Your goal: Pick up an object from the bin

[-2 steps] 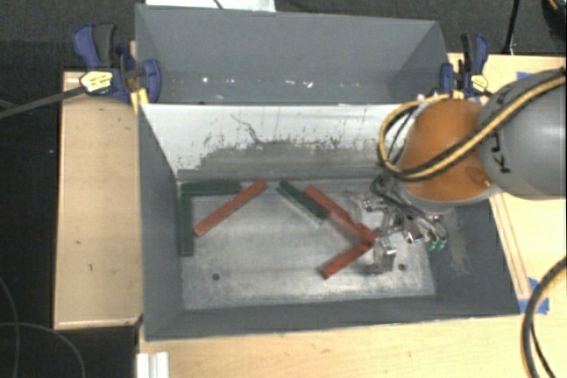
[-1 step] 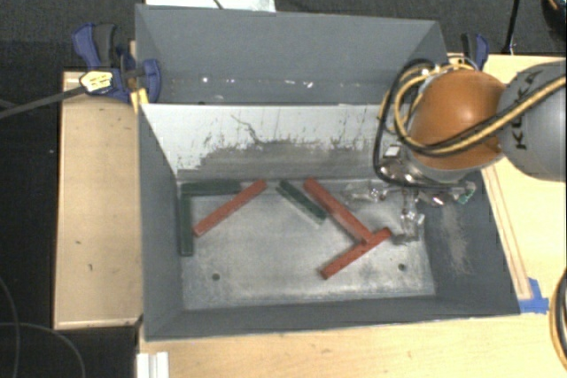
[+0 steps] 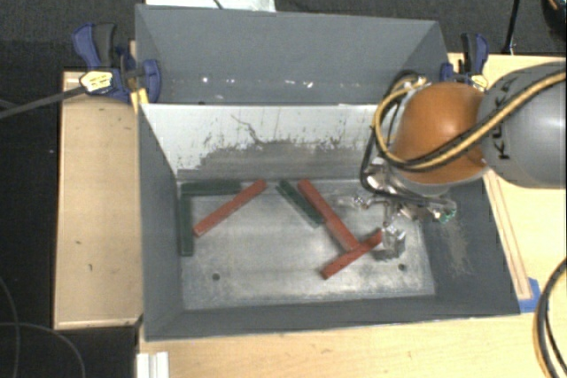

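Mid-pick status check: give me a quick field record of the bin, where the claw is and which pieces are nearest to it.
bin: grey metal bin, a few loose bars on its floor
claw: claw low at the right, at the right end of the lower red bar
next nearest: longer red bar with dark green bar alongside, up-left
far left: third red bar, two dark green bars in an L

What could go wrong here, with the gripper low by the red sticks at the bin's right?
The gripper sits at the very end of the lower red stick, so a grasp there may let it pivot or slip out. That stick seems to touch the longer red stick, which could get dragged along. The bin's right wall is near; a sideways shift might scrape it.
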Controlling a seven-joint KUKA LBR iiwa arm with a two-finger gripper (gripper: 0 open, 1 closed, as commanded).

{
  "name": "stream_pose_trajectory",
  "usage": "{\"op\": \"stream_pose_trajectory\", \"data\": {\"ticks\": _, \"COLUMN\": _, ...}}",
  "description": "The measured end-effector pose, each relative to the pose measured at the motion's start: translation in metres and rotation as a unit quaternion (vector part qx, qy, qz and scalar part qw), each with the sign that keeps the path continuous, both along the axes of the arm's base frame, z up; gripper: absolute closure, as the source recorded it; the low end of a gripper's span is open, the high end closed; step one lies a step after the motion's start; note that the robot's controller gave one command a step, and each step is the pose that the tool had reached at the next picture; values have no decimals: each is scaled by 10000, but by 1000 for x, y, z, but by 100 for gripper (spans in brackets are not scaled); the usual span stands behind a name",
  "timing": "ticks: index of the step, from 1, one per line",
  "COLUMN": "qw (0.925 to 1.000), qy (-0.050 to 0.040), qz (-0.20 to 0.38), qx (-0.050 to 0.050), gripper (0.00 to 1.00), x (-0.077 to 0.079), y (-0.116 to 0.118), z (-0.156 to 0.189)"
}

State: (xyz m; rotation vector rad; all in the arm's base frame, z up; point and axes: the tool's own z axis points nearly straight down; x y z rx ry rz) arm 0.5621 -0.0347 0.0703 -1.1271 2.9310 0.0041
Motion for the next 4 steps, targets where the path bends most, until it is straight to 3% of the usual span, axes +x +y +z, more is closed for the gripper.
{"op": "stream_pose_trajectory", "data": {"ticks": 1, "qw": 10000, "qy": -5, "qz": -9, "qx": -7, "gripper": 100, "x": 0, "y": -2, "z": 0}}
{"op": "stream_pose_trajectory", "data": {"ticks": 2, "qw": 10000, "qy": -6, "qz": -10, "qx": -6, "gripper": 0, "x": 0, "y": -1, "z": 0}}
{"op": "stream_pose_trajectory", "data": {"ticks": 3, "qw": 9825, "qy": -27, "qz": 1865, "qx": -5, "gripper": 0, "x": 25, "y": 36, "z": 1}}
{"op": "stream_pose_trajectory", "data": {"ticks": 4, "qw": 9831, "qy": -21, "qz": 1832, "qx": -7, "gripper": 100, "x": 25, "y": 35, "z": 1}}
